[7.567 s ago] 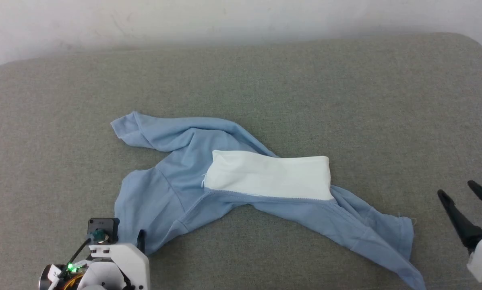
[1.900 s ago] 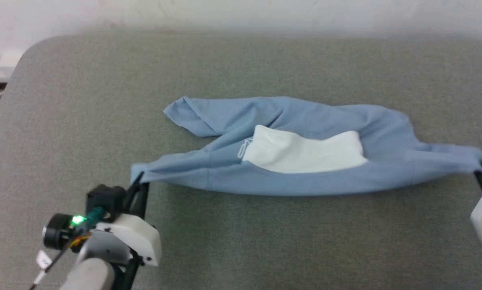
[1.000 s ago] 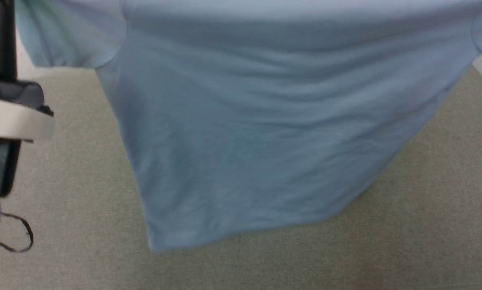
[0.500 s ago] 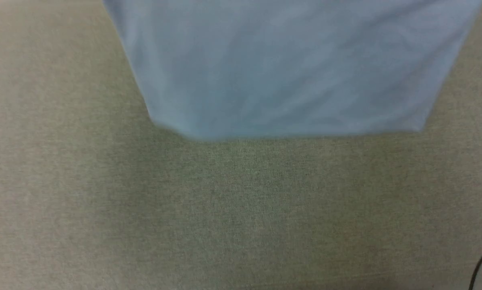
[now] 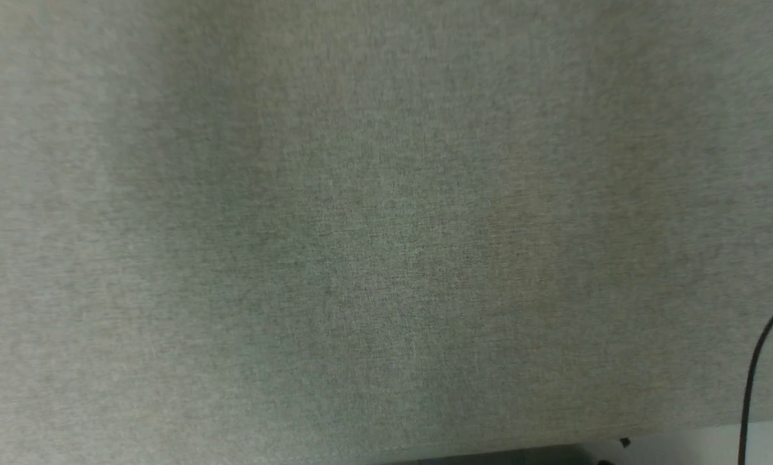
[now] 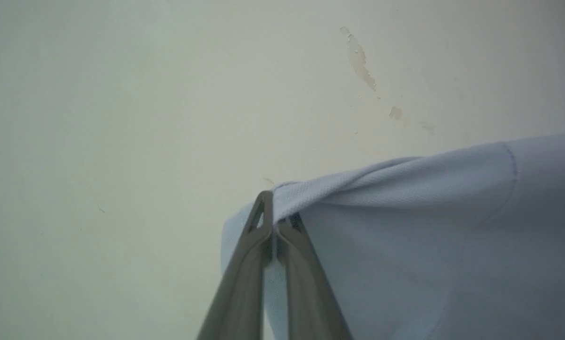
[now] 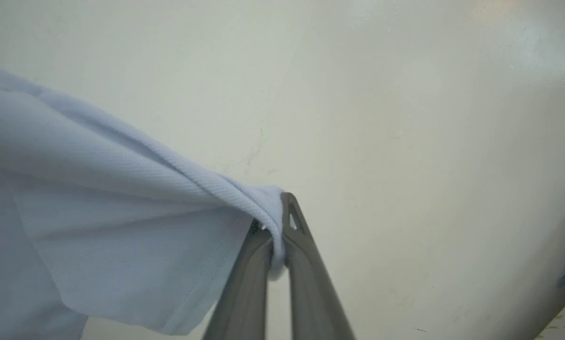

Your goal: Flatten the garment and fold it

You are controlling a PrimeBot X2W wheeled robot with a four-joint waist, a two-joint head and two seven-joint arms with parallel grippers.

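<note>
The garment [image 6: 428,226], a light blue T-shirt, hangs in the air, stretched between my two grippers against a pale wall. In the left wrist view my left gripper [image 6: 275,224] is shut on a bunched edge of the cloth, which spreads off to the right. My right gripper [image 7: 275,229] is likewise shut on a rolled edge of the garment [image 7: 103,208], and here the cloth runs off to the left. Its white panel and script mark are hidden.
The head view looks down on the grey fabric surface [image 5: 360,226]. The near edge of that surface runs along the bottom right, and a black cable [image 5: 751,381] hangs there. Behind the grippers is an off-white wall [image 6: 169,94] with chipped paint.
The T-shirt's hanging hem has risen out of the top of the head view, leaving bare grey surface; the head camera itself also seems to have shifted.
</note>
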